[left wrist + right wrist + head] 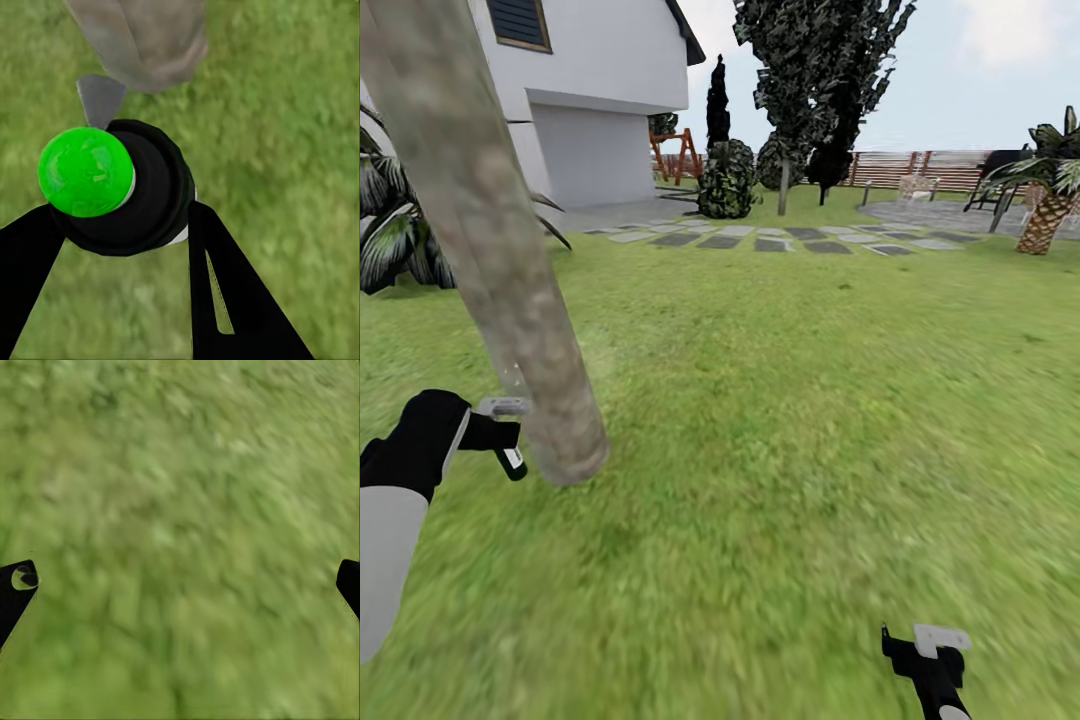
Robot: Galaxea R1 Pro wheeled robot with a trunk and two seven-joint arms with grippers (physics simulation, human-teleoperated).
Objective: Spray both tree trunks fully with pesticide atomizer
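A thick grey-brown tree trunk [490, 250] leans across the left of the head view and meets the lawn [780, 450] at its base. My left gripper [498, 432] is shut on the pesticide atomizer [512, 460], a small dark bottle with a white label, held just beside the trunk's foot. In the left wrist view the atomizer [142, 202] shows a black body and a bright green round top, clamped between the black fingers [225, 292], with the trunk [142, 37] close beyond it. A second tree [785, 100] with dark jagged foliage stands far back. My right gripper [926, 648] hangs open over grass.
A white house [600, 90] with a garage door stands behind the near trunk. A broad-leaved plant [395, 240] grows at the left, a round bush [728, 180] and grey stepping stones [760, 240] lie mid-distance, and a palm [1050, 200] and a slatted fence [920, 168] stand at the right.
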